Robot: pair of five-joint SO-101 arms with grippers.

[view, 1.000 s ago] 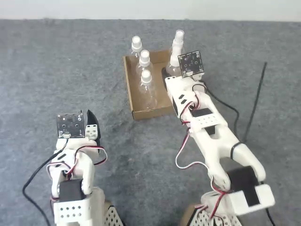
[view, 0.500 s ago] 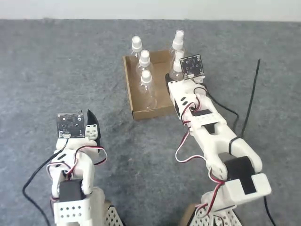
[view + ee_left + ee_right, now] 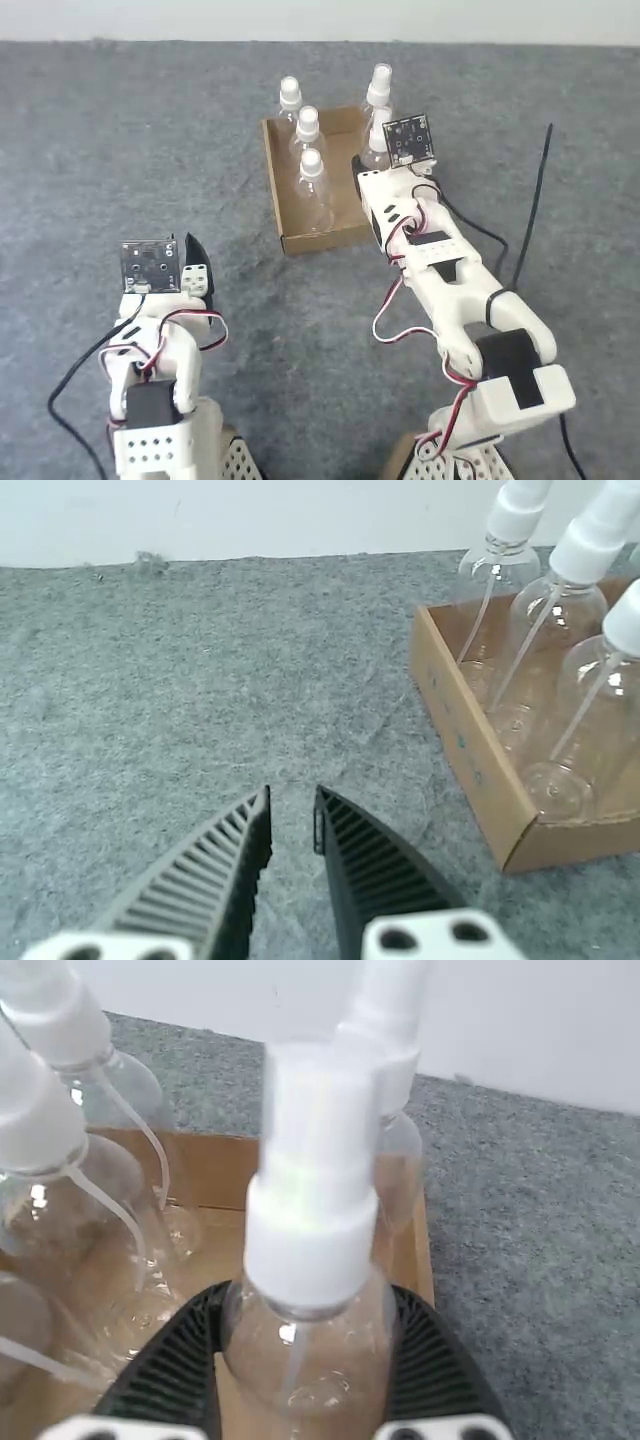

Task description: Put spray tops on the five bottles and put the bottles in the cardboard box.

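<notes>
right arm (image 3: 450,280) shifted, its pincer (image 3: 305,1305) clasping bottle (image 3: 305,1240) (at box (image 3: 315,240))

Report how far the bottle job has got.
Done: all five bottles wear spray tops, and a row of three stands in the cardboard box. In hand: the right jaws clamp the fifth bottle at the box's right side. Remaining: release it inside; whether the fourth bottle behind it stands in the box, I cannot tell.

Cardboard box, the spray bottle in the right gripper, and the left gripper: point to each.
cardboard box (image 3: 325,239): high view, near wall
gripped spray bottle (image 3: 305,1355): right wrist view, clear body
left gripper (image 3: 292,802): left wrist view, gap between fingertips
</notes>
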